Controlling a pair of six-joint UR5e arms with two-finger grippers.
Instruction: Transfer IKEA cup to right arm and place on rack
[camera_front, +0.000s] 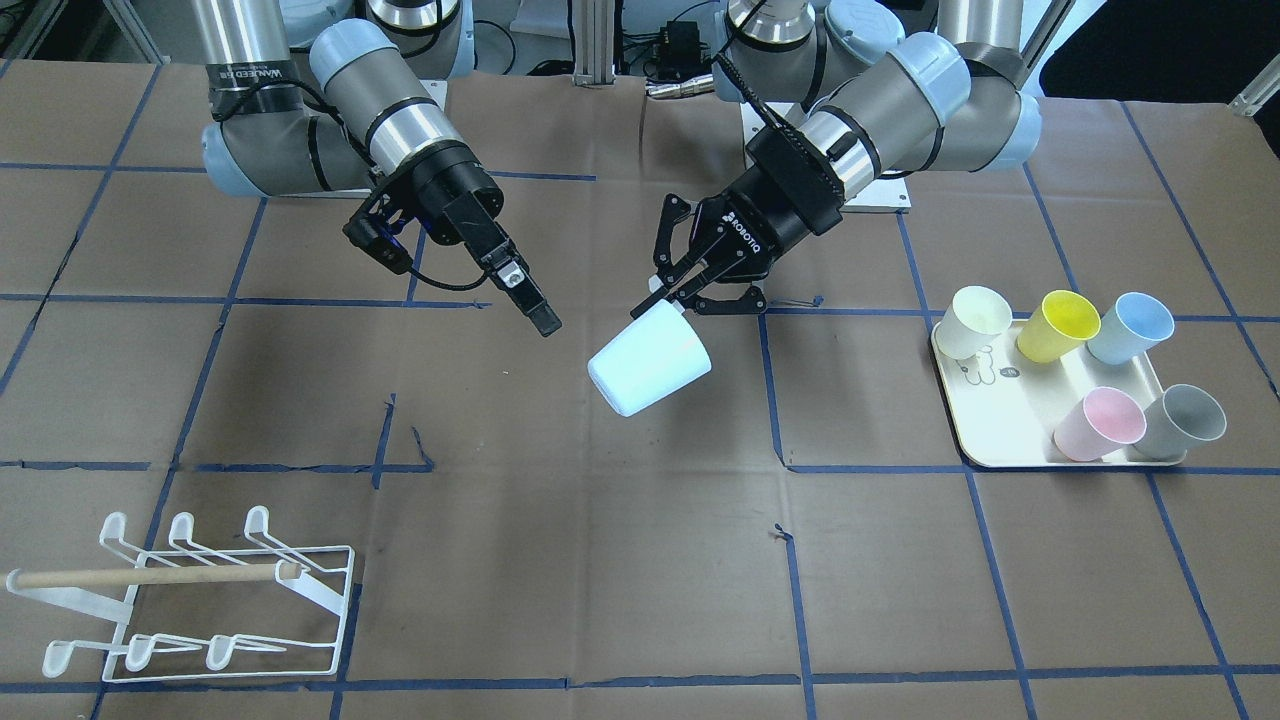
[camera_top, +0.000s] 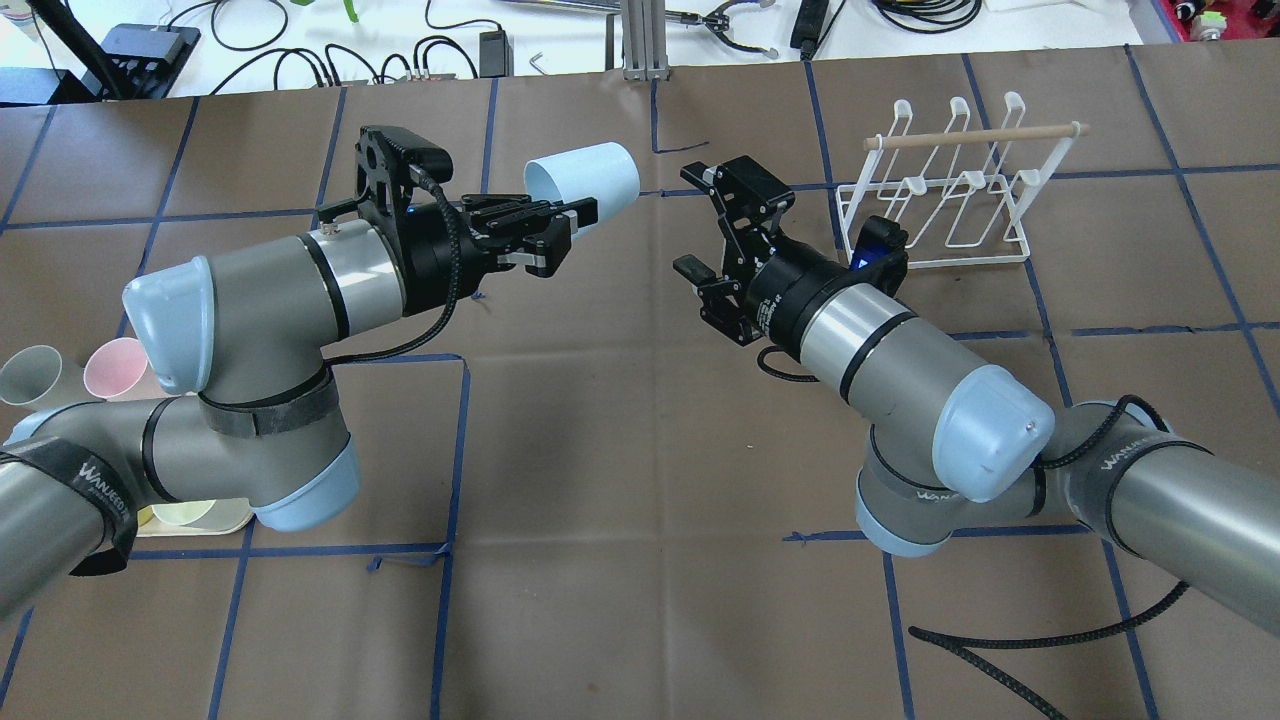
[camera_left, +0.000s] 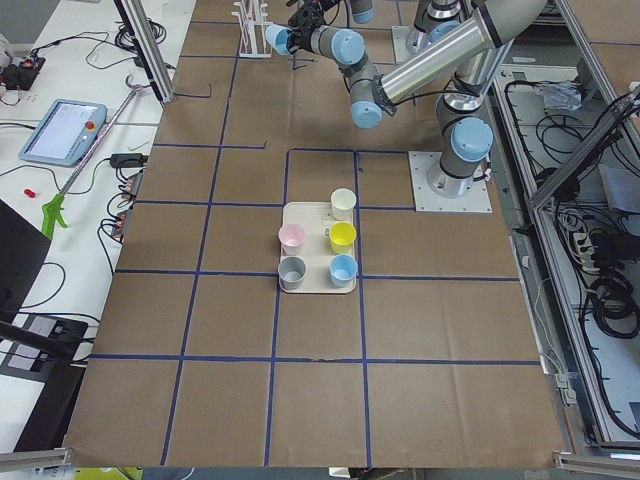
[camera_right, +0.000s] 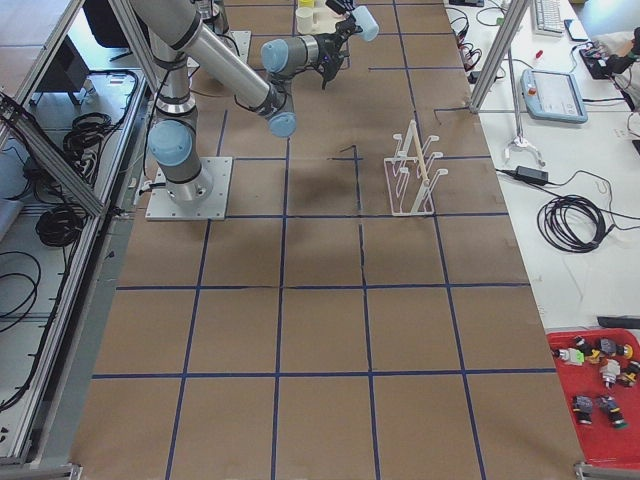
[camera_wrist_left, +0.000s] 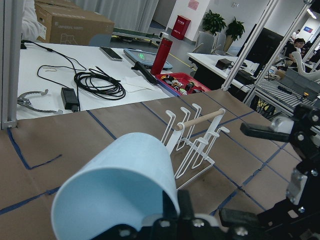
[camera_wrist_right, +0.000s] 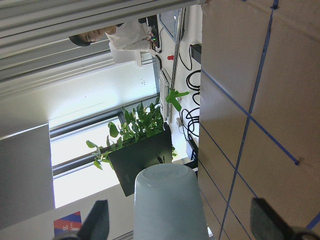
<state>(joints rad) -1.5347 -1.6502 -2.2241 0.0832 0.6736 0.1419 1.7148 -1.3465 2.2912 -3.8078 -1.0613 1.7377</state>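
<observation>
My left gripper (camera_top: 572, 216) is shut on the rim of a pale blue IKEA cup (camera_top: 585, 175) and holds it on its side above the table's middle (camera_front: 650, 368). The cup's base points toward my right gripper (camera_top: 705, 218), which is open and a short way from the cup, not touching it. In the right wrist view the cup (camera_wrist_right: 170, 202) sits between the spread fingers (camera_wrist_right: 97, 220), some distance ahead. The cup fills the lower left wrist view (camera_wrist_left: 120, 185). The white wire rack (camera_top: 950, 190) with a wooden dowel stands beyond the right gripper (camera_front: 200, 600), with nothing on it.
A cream tray (camera_front: 1000, 440) on my left side holds several cups: cream (camera_front: 975, 320), yellow (camera_front: 1058, 325), blue (camera_front: 1130, 327), pink (camera_front: 1100, 423), grey (camera_front: 1185, 420). Brown paper with blue tape lines covers the table. Cables and tools lie beyond the far edge (camera_top: 300, 40).
</observation>
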